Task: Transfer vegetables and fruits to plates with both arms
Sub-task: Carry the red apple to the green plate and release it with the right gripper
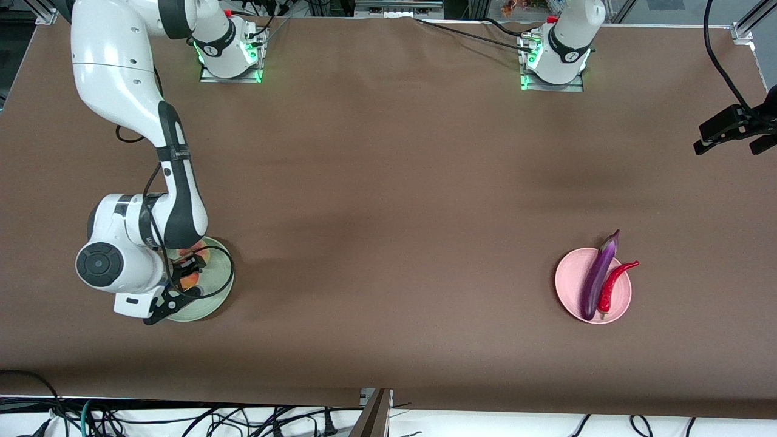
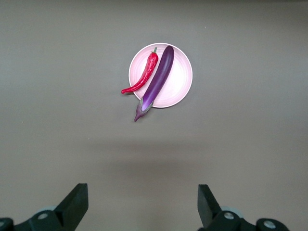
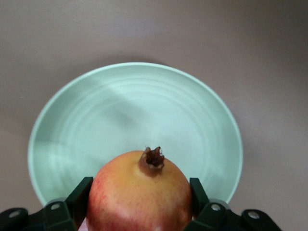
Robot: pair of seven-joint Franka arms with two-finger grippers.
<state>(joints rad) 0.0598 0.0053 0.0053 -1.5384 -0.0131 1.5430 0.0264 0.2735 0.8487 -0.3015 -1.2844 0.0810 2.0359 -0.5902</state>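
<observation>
A round red-and-yellow fruit (image 3: 139, 197) with a brown crown sits between the fingers of my right gripper (image 3: 140, 185), which is shut on it over the mint green plate (image 3: 134, 110). From the front, that gripper (image 1: 188, 267) and the arm's wrist cover much of the green plate (image 1: 215, 297). Whether the fruit touches the plate I cannot tell. The purple eggplant (image 1: 598, 276) and red chili (image 1: 612, 285) lie side by side on the pink plate (image 1: 570, 273). My left gripper (image 2: 143, 190) hangs open and empty, high above the table, looking down on the eggplant (image 2: 158, 79), chili (image 2: 144, 77) and pink plate (image 2: 180, 79).
Brown cloth covers the whole table. The two arm bases (image 1: 230, 54) (image 1: 555, 60) stand along the edge farthest from the front camera. Loose cables (image 1: 182, 419) lie off the table's edge nearest that camera. The left arm's black hand (image 1: 731, 130) shows at the left arm's end of the table.
</observation>
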